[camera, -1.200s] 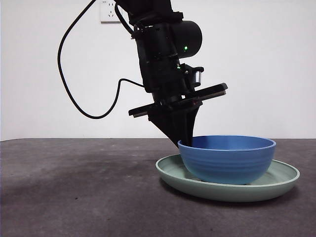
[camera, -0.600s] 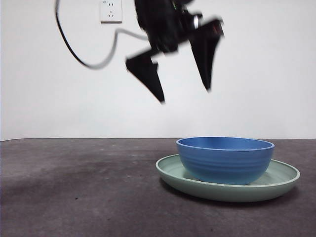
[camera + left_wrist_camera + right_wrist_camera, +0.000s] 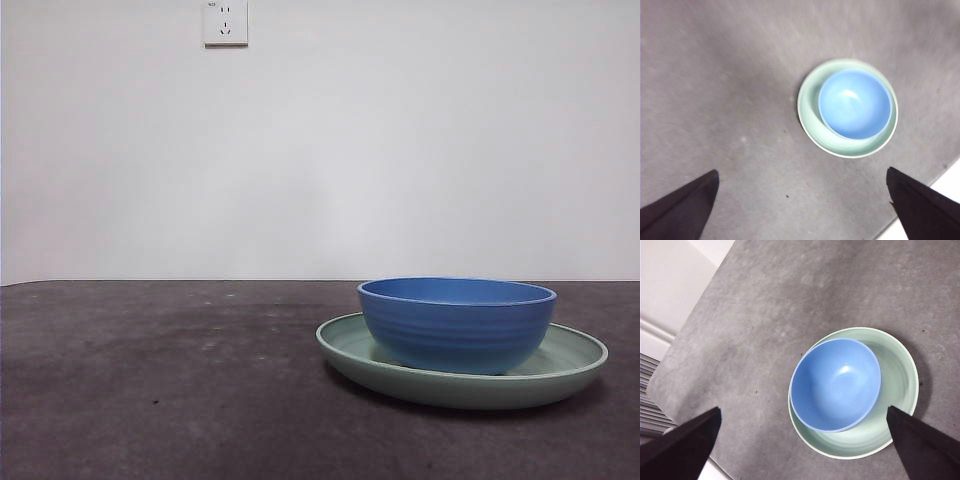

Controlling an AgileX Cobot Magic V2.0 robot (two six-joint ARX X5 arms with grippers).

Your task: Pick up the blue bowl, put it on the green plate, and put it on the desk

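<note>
Surface: flat dark grey-brown matte surface (image 3: 160, 380), carrying the plate.
Plate: wide pale mint-green glossy plate (image 3: 570, 365), far below both grippers.
Bowl: round deep glossy blue bowl (image 3: 456, 322), upright on the plate, off-centre.
Left gripper (image 3: 802, 210): jaws wide apart, empty, high above.
Right gripper (image 3: 802, 447): jaws wide apart, empty, high above.

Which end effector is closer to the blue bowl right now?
Probably the right: its end effector sees the blue bowl larger than the left end effector does. Both hang open, well above it, touching nothing.
</note>
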